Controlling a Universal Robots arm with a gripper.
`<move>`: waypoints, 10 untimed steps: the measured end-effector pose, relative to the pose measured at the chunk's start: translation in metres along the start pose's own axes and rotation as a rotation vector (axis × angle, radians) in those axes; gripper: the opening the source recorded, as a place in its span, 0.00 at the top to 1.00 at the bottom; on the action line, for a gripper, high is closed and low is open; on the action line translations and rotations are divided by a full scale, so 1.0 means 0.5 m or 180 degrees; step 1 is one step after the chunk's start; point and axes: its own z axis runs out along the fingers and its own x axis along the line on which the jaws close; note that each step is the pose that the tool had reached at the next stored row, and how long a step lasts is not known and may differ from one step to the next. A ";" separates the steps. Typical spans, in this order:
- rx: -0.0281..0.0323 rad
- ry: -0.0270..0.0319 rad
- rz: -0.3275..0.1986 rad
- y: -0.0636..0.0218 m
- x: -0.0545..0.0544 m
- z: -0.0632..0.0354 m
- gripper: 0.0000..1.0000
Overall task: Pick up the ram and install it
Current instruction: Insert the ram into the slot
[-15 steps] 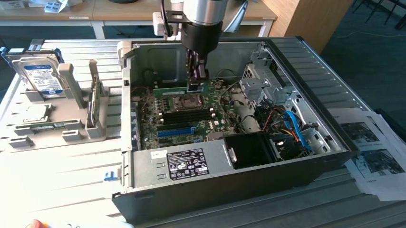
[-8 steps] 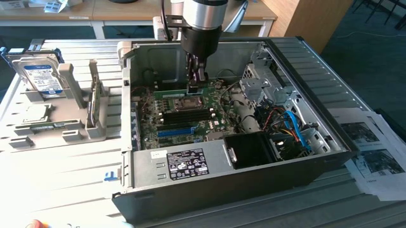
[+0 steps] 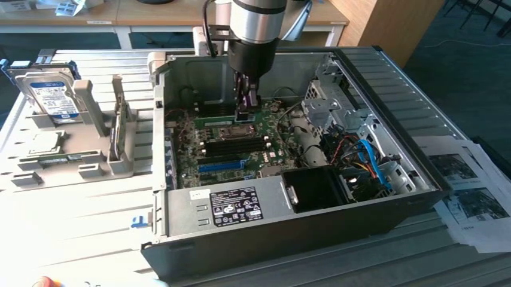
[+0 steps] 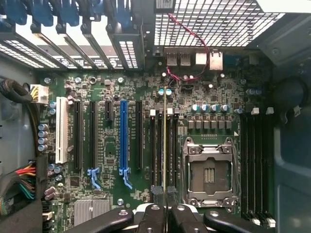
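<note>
Your end effector (image 4: 165, 216) is clamping the ram (image 4: 165, 145): the fingers are pinching together on one end of the stick, and in the wrist view you're seeing it edge-on as a thin line. The arm is reaching down into the open computer case (image 3: 383, 78), which is lying on its side on the surface (image 3: 72, 227). The ram is sitting over the motherboard (image 4: 112, 85), running parallel with the group of black memory slots (image 4: 156, 145) just beside the processor socket (image 4: 210, 170). The long blue slot (image 4: 123, 136) is lying further off, on the other side of those black slots from the socket. You can't tell from either view whether the ram's lower edge is touching a slot or hanging above it. In the exterior view the end effector is standing upright over the middle of the board, near the case's back wall. Out on the exterior view's left, a hard drive (image 3: 52, 95) is standing in a grey rack (image 3: 94, 104), well apart from the case. Printed papers (image 3: 467, 179) are lying just beside the case on the exterior view's right.
</note>
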 end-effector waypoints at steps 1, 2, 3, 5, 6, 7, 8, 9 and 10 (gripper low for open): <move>0.0000 0.0000 0.0000 0.000 0.000 0.002 0.88; 0.0000 0.0000 0.0000 0.000 0.000 0.005 0.88; 0.0000 0.0000 0.0000 0.000 0.000 0.007 0.88; 0.0000 -0.0001 0.0000 0.000 0.000 0.012 0.88; 0.0000 0.0000 0.0000 0.000 0.000 0.015 0.88; 0.0000 0.0000 0.0000 -0.001 0.000 0.017 0.88; 0.0000 0.0000 0.0000 -0.001 0.000 0.019 0.88; 0.0000 0.0000 0.0000 -0.001 0.000 0.022 0.88; 0.0000 0.0000 0.0000 -0.001 0.000 0.024 0.88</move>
